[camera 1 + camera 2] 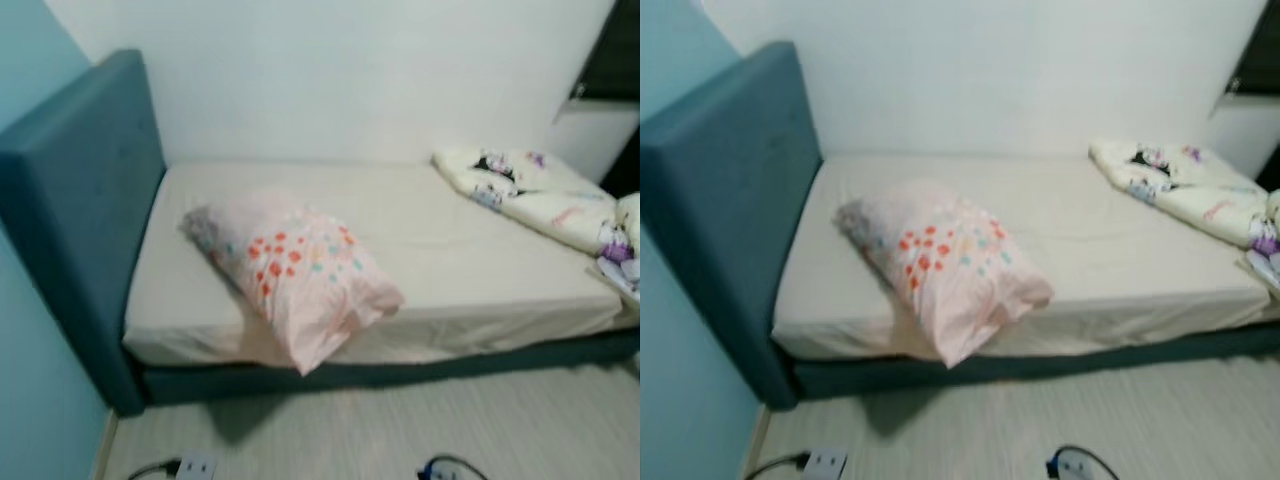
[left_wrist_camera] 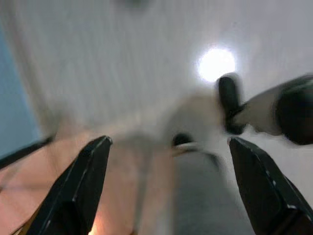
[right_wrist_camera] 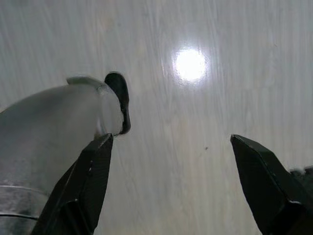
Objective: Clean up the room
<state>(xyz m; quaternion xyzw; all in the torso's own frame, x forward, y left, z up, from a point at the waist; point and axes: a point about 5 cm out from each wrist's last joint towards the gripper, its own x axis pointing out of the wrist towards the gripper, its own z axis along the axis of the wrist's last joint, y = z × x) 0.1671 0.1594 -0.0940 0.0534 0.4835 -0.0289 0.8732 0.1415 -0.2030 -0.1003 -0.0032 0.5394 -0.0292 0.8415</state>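
A pink pillow [image 1: 300, 275] with red and green dots lies askew on the cream mattress [image 1: 450, 250], one corner hanging over the near edge. A crumpled cartoon-print blanket [image 1: 545, 195] is bunched at the bed's right end. In the left wrist view my left gripper [image 2: 168, 191] hangs open over the pale floor, nothing between its fingers. In the right wrist view my right gripper [image 3: 171, 186] is open too, pointing down at the wood-look floor.
The bed has a teal headboard [image 1: 85, 190] on the left and a teal base [image 1: 400, 375]. A white piece with a cable and a blue-and-black piece [image 1: 445, 470], both parts of my own arms, are above the floor in front.
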